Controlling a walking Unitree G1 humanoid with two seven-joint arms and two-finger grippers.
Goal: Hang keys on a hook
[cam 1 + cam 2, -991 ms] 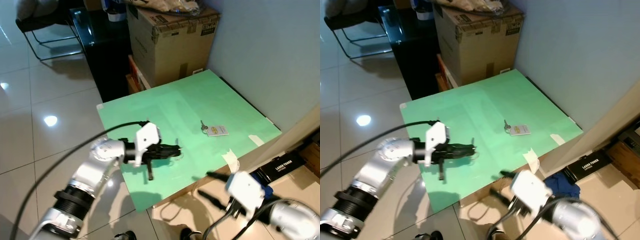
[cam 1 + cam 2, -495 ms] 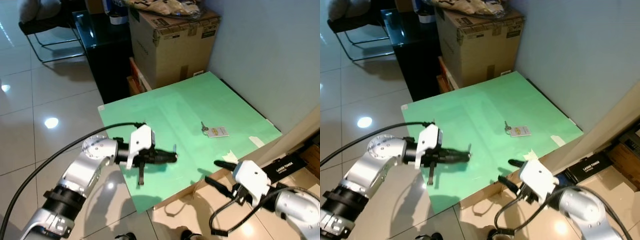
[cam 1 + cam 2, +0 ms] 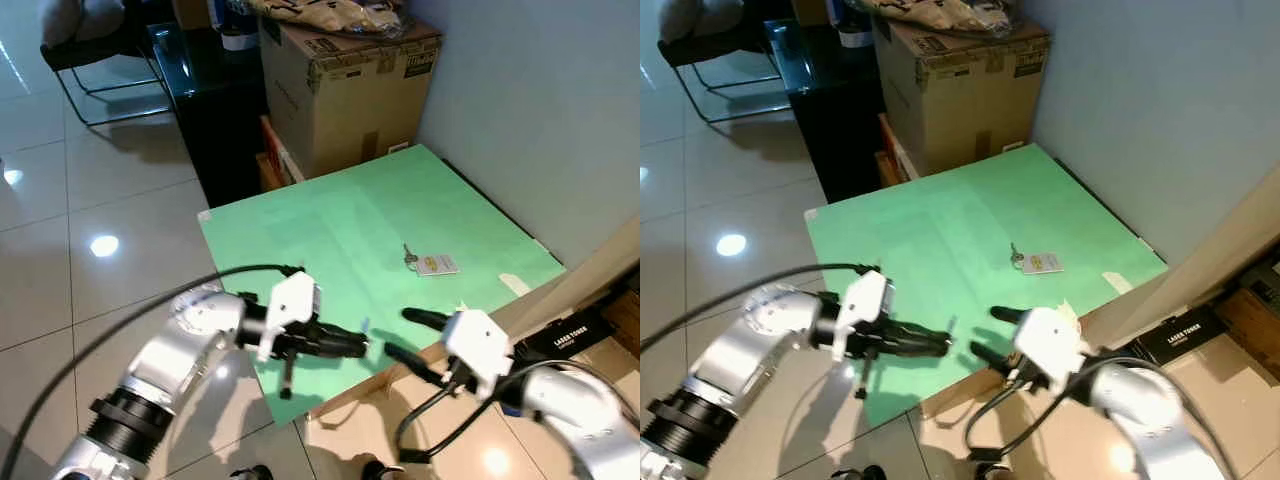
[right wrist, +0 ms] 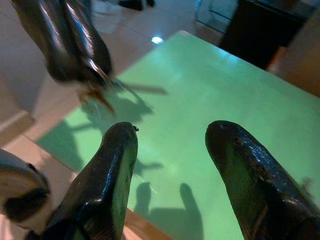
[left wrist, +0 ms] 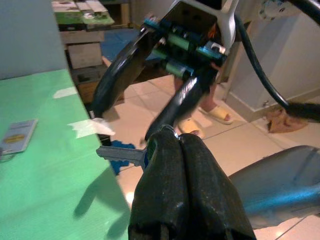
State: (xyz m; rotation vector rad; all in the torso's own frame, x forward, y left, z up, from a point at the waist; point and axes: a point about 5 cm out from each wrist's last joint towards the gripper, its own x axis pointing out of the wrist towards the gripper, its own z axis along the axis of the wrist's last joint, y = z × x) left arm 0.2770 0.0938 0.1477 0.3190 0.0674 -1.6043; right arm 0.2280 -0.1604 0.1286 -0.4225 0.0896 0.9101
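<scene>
A green board [image 3: 330,230] forms a raised table top before one cardboard box [image 3: 345,75]. Above the board's near edge, the left gripper [image 3: 352,346] is clamped on a single small key [image 5: 120,154], its blade jutting sideways from the fingertips toward the back of the board; the right gripper [image 3: 405,335] faces it with fingers spread and empty. A second key with a white tag [image 3: 428,263] rests on the board, farther in. The keys look light, rigid and slippery; the tag or ring seems the surer hold.
</scene>
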